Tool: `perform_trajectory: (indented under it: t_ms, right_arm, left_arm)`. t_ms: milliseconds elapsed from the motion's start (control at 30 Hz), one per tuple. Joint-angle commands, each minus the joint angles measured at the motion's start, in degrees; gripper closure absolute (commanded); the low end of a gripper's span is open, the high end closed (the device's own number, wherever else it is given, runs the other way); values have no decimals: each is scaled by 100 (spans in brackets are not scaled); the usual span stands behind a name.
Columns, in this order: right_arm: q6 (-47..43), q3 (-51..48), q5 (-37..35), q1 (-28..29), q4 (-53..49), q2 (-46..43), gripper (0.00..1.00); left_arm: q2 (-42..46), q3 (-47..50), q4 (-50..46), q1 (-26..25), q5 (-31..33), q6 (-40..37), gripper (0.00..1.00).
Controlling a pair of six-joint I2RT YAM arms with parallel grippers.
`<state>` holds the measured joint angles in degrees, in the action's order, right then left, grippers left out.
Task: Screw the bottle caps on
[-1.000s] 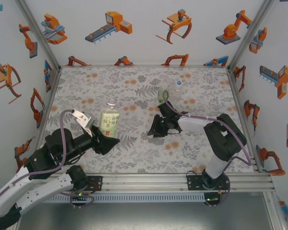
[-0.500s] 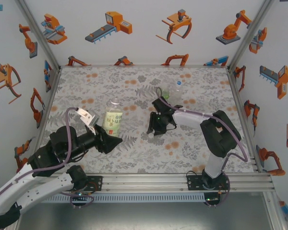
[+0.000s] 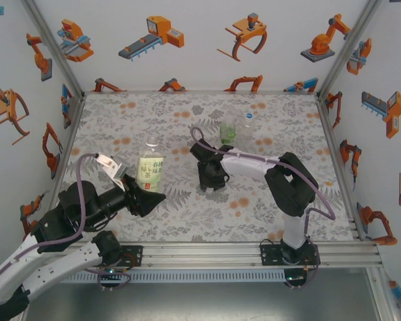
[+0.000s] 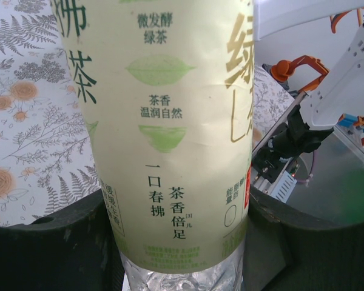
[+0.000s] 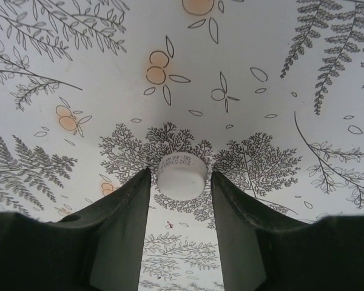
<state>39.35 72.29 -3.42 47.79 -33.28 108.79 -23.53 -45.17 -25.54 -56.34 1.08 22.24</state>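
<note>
Right end effector [image 5: 181,174] shifted left, released astride cap [image 5: 181,179] | left end effector [image 4: 176,242] grasping bottle [image 4: 164,121]

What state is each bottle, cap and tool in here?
Tea bottle: upright, clamped by the left tool.
Left tool: shut on the tea bottle.
White cap: flat on the table, loose, ungripped.
Right tool: open, straddling the white cap.
Green-liquid bottle: upright, free-standing.
Colourless bottle: upright, apparently capped.
</note>
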Motion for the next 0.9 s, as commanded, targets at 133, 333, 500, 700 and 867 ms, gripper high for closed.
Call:
perform_trajectory:
  t_ms: [133,333,500,700,867]
  right_arm:
    - [-114,79,-325,81,-263,173,60]
    - [-119,44,-306,90,-130,168,61]
    - [-146,58,-234,90,-17,195,60]
    - [-179,101,-255,90,-50,219,61]
    - [-226,162,-297,90,-95,255,58]
  left_arm:
    - [37,-1,-56,-9,32,71,100]
    - [2,-35,-109,-9,58,62,100]
    - [-29,-67,-131,-8,30,32,100]
    - [-10,-54,-83,-9,38,31,100]
    - [-29,-54,-83,-9,32,52,100]
